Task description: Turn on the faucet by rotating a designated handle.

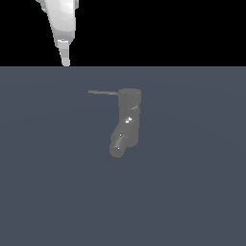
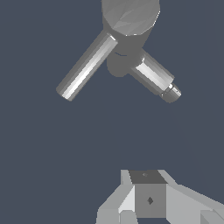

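The dark grey faucet point(image 1: 129, 120) stands upright on the flat grey floor near the middle of the exterior view, with its stubby spout point(image 1: 118, 144) angled down towards the front. The thin handle point(image 1: 102, 92) sticks out from the round cap towards the exterior view's left. My gripper point(image 1: 65, 58) hangs from the white arm at the upper left, higher and nearer the camera than the handle's free end and apart from it. In the wrist view the faucet's cap point(image 2: 131, 15), the handle point(image 2: 85, 68) and the spout point(image 2: 155, 78) lie ahead of the gripper point(image 2: 150, 192), whose fingers appear together and empty.
The grey floor point(image 1: 192, 192) spreads flat around the faucet, with a black background above its far edge. No other objects show in either view.
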